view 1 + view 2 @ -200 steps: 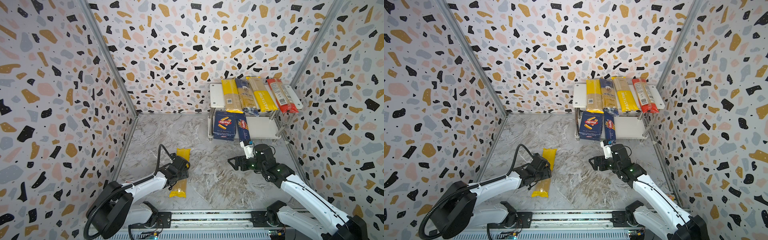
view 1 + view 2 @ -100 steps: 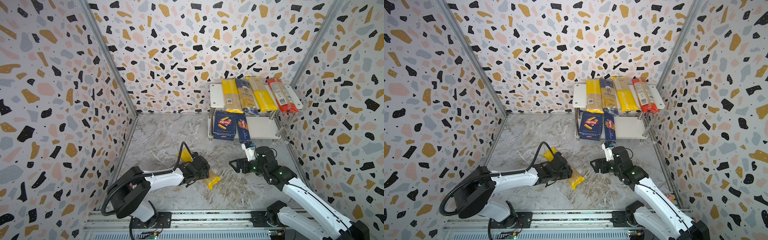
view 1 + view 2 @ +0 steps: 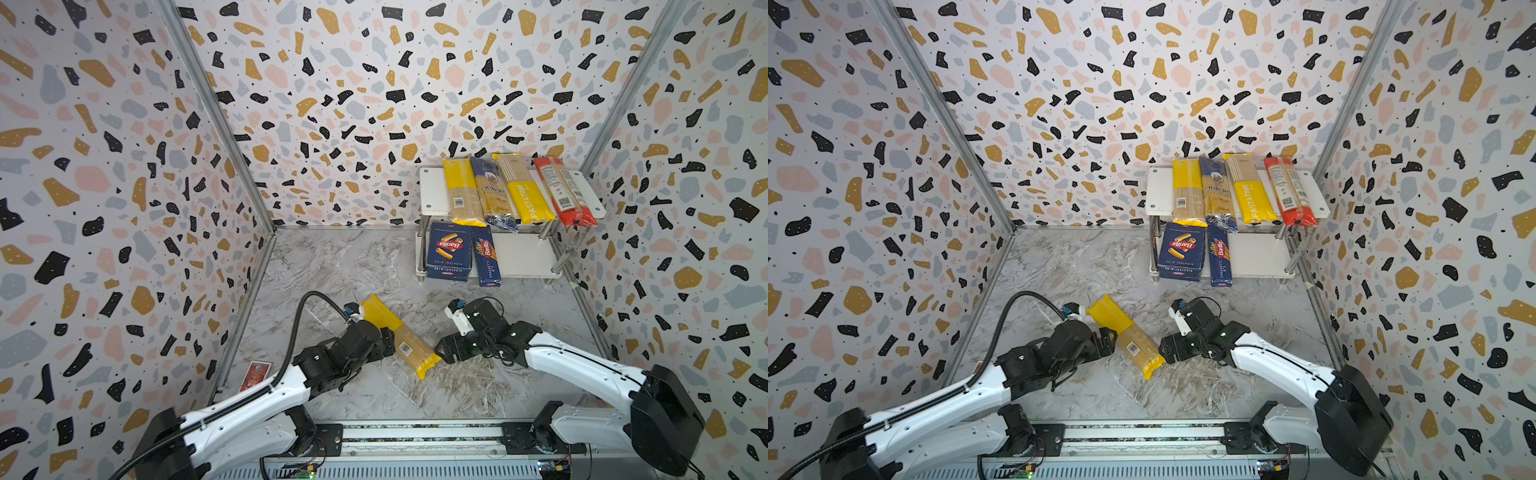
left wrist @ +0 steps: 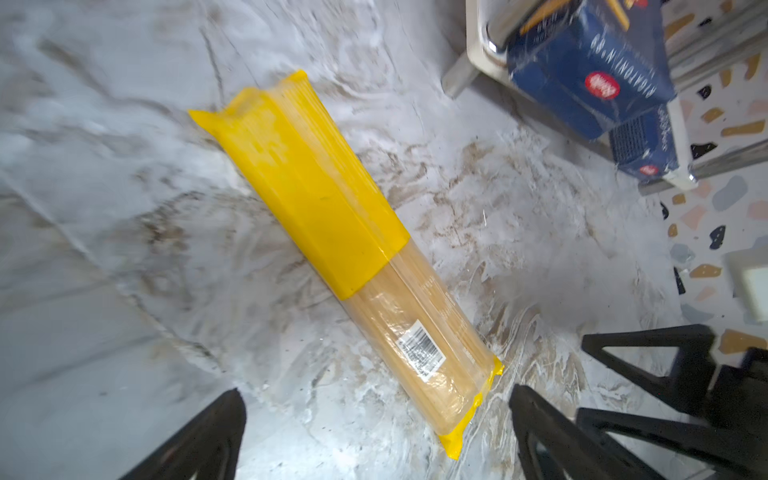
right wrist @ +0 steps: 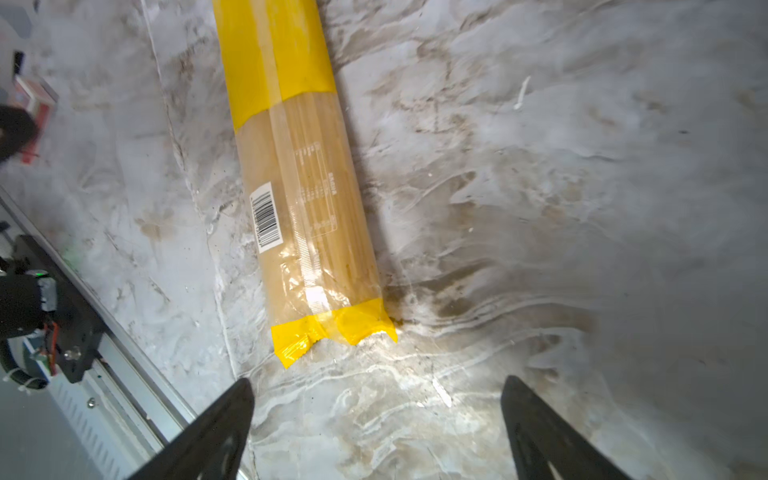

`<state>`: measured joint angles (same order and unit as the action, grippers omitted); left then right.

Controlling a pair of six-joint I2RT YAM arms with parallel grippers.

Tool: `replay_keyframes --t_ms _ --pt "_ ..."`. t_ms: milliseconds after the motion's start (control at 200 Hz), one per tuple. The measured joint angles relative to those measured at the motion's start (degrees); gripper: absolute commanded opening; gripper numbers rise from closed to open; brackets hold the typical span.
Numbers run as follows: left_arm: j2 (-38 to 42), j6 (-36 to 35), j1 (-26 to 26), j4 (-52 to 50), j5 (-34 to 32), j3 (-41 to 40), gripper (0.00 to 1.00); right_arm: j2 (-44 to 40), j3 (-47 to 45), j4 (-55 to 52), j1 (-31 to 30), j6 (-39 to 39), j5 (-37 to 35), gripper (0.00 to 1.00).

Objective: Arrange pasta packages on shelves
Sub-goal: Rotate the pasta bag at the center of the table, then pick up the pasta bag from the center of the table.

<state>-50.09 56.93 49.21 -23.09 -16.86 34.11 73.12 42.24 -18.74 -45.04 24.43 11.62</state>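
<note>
A yellow spaghetti bag (image 3: pixel 399 336) (image 3: pixel 1127 334) lies loose and slanted on the marble floor. My left gripper (image 3: pixel 386 337) (image 4: pixel 376 397) hangs open beside its middle, holding nothing. My right gripper (image 3: pixel 442 353) (image 5: pixel 377 385) is open too, just short of the bag's (image 5: pixel 303 199) clear barcode end. The shelves (image 3: pixel 432 191) stand at the back right. On the top board lie a yellow bag (image 3: pixel 461 191), a dark blue bag (image 3: pixel 492 195), another yellow bag (image 3: pixel 523 191) and a red bag (image 3: pixel 563 193). On the lower board (image 3: pixel 528 253) lie a wide Barilla box (image 3: pixel 449 251) and a slim one (image 3: pixel 486 257).
A small flat red card (image 3: pixel 255 374) lies by the left wall near the front. The metal rail (image 3: pixel 415 434) with both arm bases runs along the front edge. Patterned walls close in the left, back and right sides.
The left gripper swung the yellow bag from lying lengthwise at the left to a slant in the middle, then opened and let go. The right gripper came closer to the bag's near end.
</note>
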Motion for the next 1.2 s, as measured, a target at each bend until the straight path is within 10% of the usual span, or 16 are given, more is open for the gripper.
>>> replay_keyframes --t_ms 886,1011,1201 --pt "19.89 -4.04 -8.33 -17.57 -4.37 2.12 0.99 34.99 28.28 -4.92 -11.21 -4.63 -12.28 0.94" --pt "20.31 -4.55 -8.35 -17.92 -4.26 2.80 1.00 36.98 29.51 -6.08 -12.24 -5.16 -13.33 0.81" --pt "20.55 -4.90 -8.39 -18.32 -4.20 3.34 0.99 36.59 29.53 -6.32 -12.57 -5.18 -13.62 0.31"
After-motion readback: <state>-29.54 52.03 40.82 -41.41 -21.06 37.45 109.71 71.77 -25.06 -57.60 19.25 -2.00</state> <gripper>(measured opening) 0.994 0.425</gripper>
